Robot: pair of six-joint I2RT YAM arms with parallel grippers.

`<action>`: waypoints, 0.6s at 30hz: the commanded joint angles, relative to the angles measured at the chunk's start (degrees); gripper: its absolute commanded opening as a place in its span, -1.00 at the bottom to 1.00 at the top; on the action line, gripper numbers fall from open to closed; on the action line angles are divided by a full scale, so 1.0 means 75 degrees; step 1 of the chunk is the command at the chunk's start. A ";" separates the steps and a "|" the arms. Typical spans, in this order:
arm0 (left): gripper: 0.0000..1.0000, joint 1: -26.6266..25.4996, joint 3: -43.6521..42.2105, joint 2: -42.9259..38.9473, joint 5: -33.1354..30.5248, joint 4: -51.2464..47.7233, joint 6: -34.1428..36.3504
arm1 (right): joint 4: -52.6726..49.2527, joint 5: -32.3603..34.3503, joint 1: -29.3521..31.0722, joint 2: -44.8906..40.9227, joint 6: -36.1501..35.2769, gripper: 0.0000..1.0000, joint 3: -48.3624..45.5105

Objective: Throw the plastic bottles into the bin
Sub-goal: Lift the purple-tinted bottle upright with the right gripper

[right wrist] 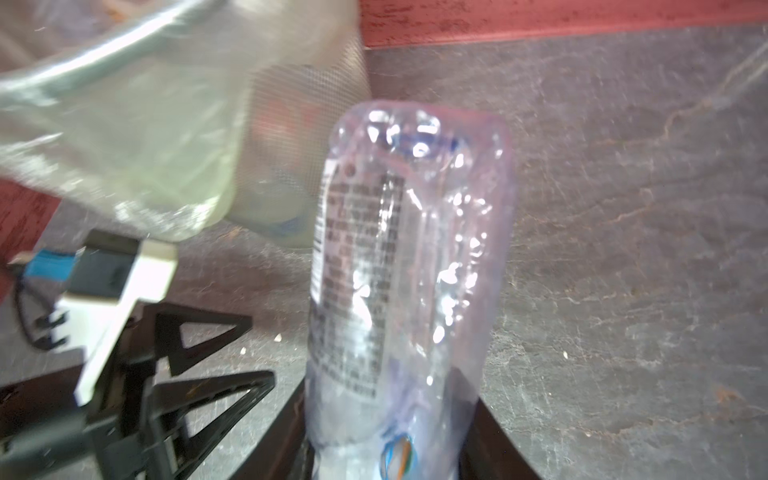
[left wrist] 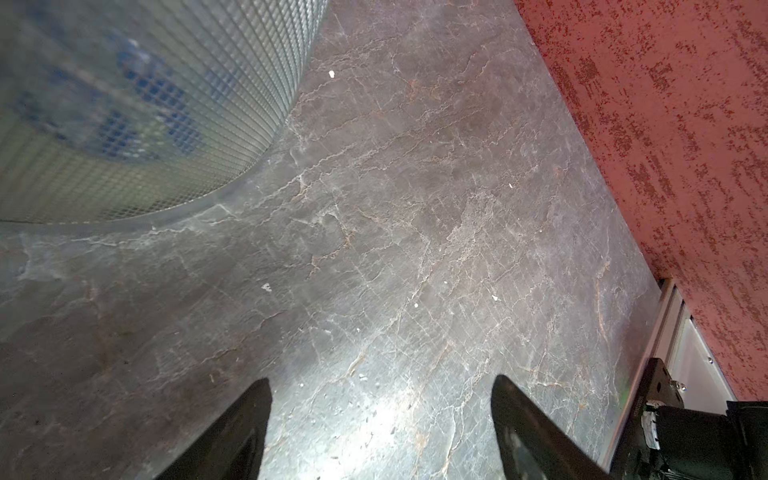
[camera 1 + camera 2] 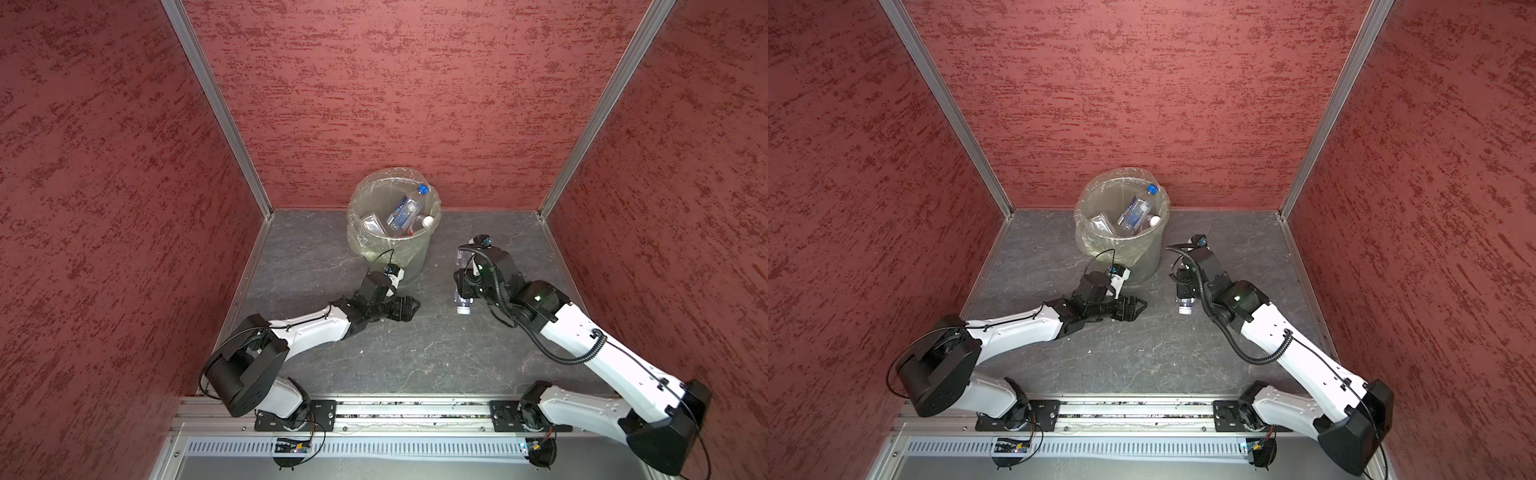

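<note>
The bin (image 3: 415, 254) stands at the back of the grey table (image 3: 415, 357), close to the red rear wall (image 3: 415, 104). Its clear liner bag (image 3: 365, 245) is folded over the rim. Inside, both top views show at least 3 bottles. A blue-capped bottle (image 3: 405, 210) with a blue label leans against the far side of the rim, a white-capped bottle (image 3: 426, 221) lies beside it on the right, and what looks like a flattened clear bottle (image 3: 371, 224) lies on the left. What lies deeper cannot be made out. Through the bin's ridged wall, the left wrist view shows only blurred blue patches (image 2: 141, 108). 1 clear bottle (image 1: 399, 270) with a printed label is outside the bin, to its right in the top views. The right gripper (image 1: 390, 434) is clamped on it toward the cap end, with the base pointing away from the wrist, the white cap (image 3: 463, 308) toward the near edge, and the bin just beside it. The left gripper (image 2: 380, 378) is low over the table in front of the bin, fingers spread apart with nothing between them.
</note>
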 commanded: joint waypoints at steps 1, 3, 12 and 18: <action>0.67 -0.0060 0.0173 0.0015 -0.0118 0.0159 0.0180 | 0.0165 0.1243 0.0642 -0.0271 -0.0270 -0.04 0.0242; 0.67 -0.0063 0.0155 0.0000 -0.0118 0.0172 0.0210 | 0.0333 0.1574 0.1006 -0.0381 -0.0306 -0.04 0.0225; 0.67 -0.0105 -0.0018 -0.0276 -0.0259 0.0258 0.0407 | 0.1528 0.3064 0.2705 -0.1145 -0.0615 -0.05 -0.0532; 0.67 -0.0113 -0.0309 -0.0569 -0.0336 0.0355 0.0360 | 0.2750 0.4084 0.3838 -0.1905 -0.1023 -0.05 -0.1453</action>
